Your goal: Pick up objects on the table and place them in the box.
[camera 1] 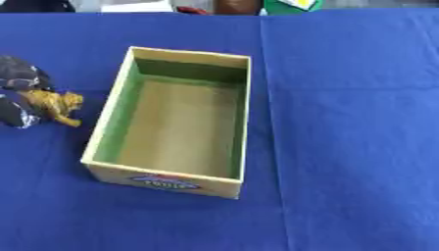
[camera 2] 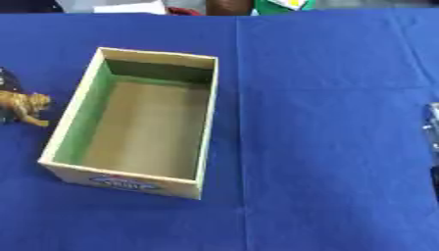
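Blue cloth (camera 1: 352,147) covers the table. Left hand (camera 1: 19,93) curls its fingers round a toy lion (camera 1: 57,105), left of the empty box (camera 1: 243,122); the toy seems light and stiff, best held by its body.

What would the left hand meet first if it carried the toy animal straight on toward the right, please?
Most likely the box's left wall. The left hand holds the yellow toy animal just left of that wall, with only blue tablecloth between; its height above the rim is unclear.
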